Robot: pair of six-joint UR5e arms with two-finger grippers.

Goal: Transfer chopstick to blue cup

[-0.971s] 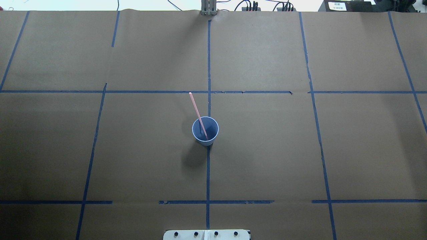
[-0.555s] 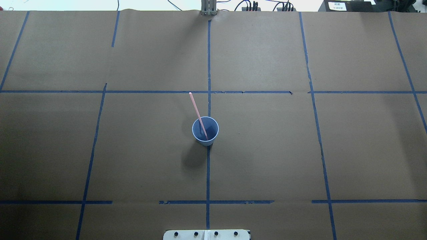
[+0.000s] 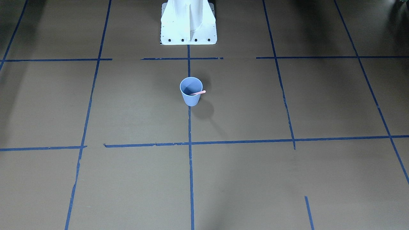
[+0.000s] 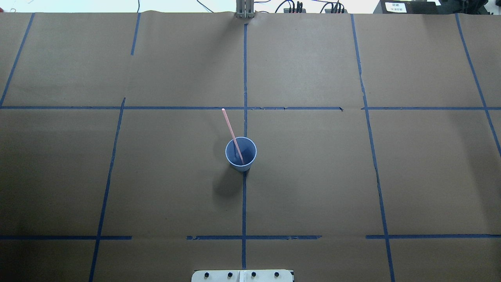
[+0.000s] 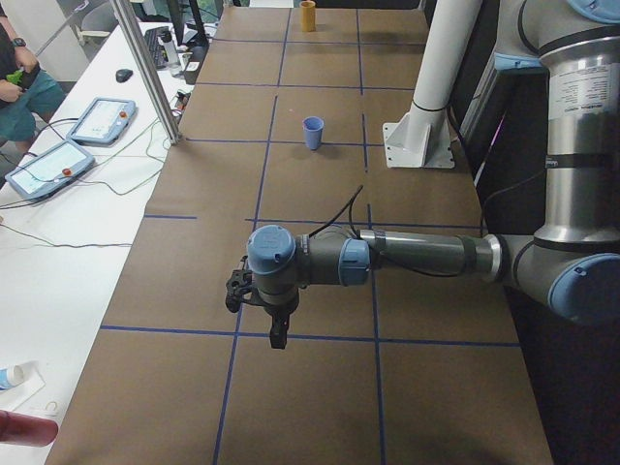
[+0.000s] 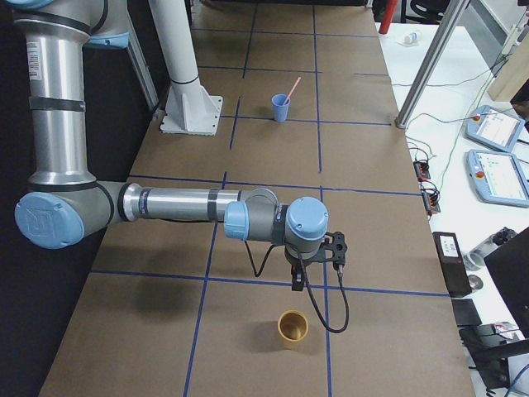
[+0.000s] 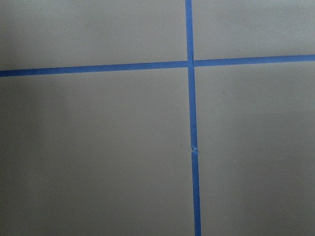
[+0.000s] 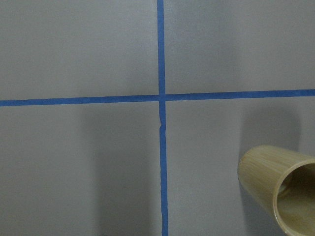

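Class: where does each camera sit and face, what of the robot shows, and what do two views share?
Front-facing: across the table, facing robot; base.
Overhead: behind robot, looking forward-down; base edge.
Exterior left: table's left end; left arm, left gripper.
Exterior right: table's right end; right arm, right gripper.
Left wrist: down on tape; no body.
Right wrist: down on bamboo cup; no body.
Shared: first two show chopstick in blue cup.

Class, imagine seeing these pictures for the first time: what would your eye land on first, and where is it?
A small light blue ribbed cup stands at the middle of the brown paper-covered table, with a thin pale pink chopstick leaning out of it. The grey left arm and right arm reach low over the table's opposite ends, and a tan bamboo-coloured cup stands near the right one.
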